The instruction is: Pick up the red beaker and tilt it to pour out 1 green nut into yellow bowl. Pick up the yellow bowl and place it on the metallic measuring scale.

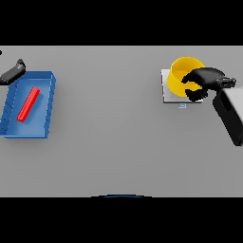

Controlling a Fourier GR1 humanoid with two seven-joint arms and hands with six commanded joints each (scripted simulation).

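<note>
we see the red beaker lying in the blue tray at left; upper right, our right hand curls round the yellow bowl on the scale; left hand upper left, fingers unclear.

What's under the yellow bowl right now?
The metallic measuring scale sits under the yellow bowl. The right hand, fingers curled over the bowl's rim, hides the scale's right part.

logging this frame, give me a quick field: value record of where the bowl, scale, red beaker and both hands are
yellow bowl: on the metallic measuring scale, far right
right hand: fingers curled round the bowl's right rim
red beaker: lying on its side in the blue tray, far left
left hand: at the tray's far left corner, holding nothing; fingers unclear
green nut: not visible
</note>
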